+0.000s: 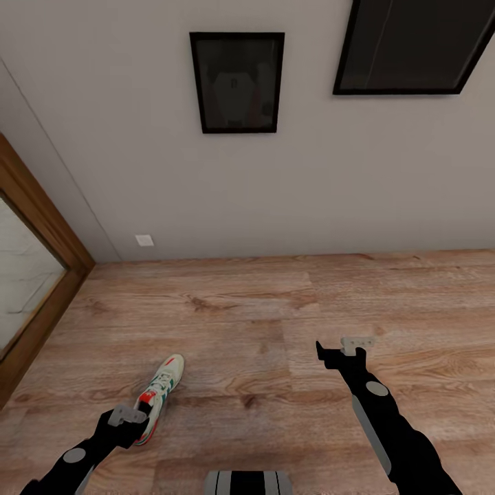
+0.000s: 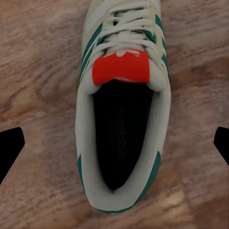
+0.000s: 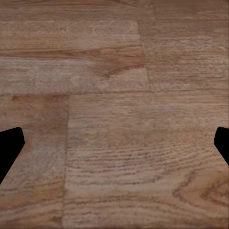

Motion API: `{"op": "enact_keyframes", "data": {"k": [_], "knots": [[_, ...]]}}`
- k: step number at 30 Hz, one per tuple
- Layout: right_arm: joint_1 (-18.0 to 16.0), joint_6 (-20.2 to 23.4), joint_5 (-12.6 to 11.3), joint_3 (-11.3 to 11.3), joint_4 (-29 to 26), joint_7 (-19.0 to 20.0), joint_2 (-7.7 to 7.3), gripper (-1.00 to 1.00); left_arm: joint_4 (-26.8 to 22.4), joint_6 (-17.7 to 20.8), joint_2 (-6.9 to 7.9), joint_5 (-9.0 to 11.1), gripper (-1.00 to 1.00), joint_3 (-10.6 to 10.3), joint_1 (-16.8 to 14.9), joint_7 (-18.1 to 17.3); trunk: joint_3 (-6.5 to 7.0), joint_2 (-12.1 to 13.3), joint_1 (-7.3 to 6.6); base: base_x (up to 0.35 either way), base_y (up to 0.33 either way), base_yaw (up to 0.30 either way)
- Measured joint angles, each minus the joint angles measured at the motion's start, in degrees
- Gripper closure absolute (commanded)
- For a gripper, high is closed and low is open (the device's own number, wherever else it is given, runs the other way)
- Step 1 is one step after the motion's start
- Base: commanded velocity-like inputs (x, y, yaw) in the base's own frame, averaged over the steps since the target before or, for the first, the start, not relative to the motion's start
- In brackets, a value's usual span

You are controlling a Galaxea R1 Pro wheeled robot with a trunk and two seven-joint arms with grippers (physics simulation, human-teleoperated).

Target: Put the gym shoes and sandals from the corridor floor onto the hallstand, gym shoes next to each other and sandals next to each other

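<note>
A pale wall (image 1: 330, 179) fills the upper half of the head view, with two dark, black-framed pictures on it: a large one (image 1: 412, 45) at the upper right and a smaller one (image 1: 237, 81) near the middle. A small white wall plate (image 1: 144, 240) sits low on the wall. At the left edge stands a wooden door frame (image 1: 51, 240).

Below lies the wood-plank corridor floor (image 1: 275, 309). One gym shoe (image 1: 161, 392) rests on it at the lower left, upright on its sole with its toe toward the wall. It is cream with green stripes and a red-orange tongue tab carrying a white trefoil logo; the print on its dark insole faintly reads "adidas".

The left end effector (image 1: 130, 419) hovers directly over the shoe's heel opening, its fingers (image 2: 10, 145) spread wide on either side of the shoe without touching it. The right end effector (image 1: 340, 347) hangs over bare floor, well apart from the shoe, its fingers (image 3: 9, 148) also spread and holding nothing.
</note>
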Motion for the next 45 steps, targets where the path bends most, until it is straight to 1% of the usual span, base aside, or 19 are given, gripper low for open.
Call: {"op": "enact_keyframes", "data": {"k": [9, 20, 27, 34, 45], "knots": [[0.01, -0.04, -0.03, 0.00, 0.00, 0.00, 0.00, -1.00, -0.74, 0.07, 0.00, -0.01, -1.00, 0.01, 0.06, 0.01, -2.02, -0.12, 0.23, 0.000, 0.000, 0.002], [0.00, -0.05, -0.02, 0.00, -0.02, 0.00, 0.00, -1.00, -0.85, 0.08, -0.06, 0.06, -1.00, 0.01, 0.12, 0.01, -2.54, -0.12, 0.23, 0.000, 0.000, 0.066], [0.00, -0.03, -0.06, 0.00, -0.02, 0.00, 0.00, -1.00, -0.86, 0.08, -0.06, 0.06, -1.00, 0.01, 0.15, 0.01, -4.52, -0.22, 0.41, 0.000, 0.000, 0.081], [0.01, -0.05, -0.04, 0.00, -0.02, 0.00, 0.00, -1.00, -0.86, 0.07, -0.07, 0.06, -1.00, 0.01, 0.22, 0.01, -6.16, -0.31, 0.59, 0.000, 0.000, 0.012], [0.02, -0.02, -0.04, 0.01, -0.03, 0.00, 0.03, -1.00, -0.86, 0.03, -0.06, 0.06, -1.00, 0.01, 0.37, 0.01, -6.17, -0.31, 0.59, 0.000, 0.000, 0.000]]}}
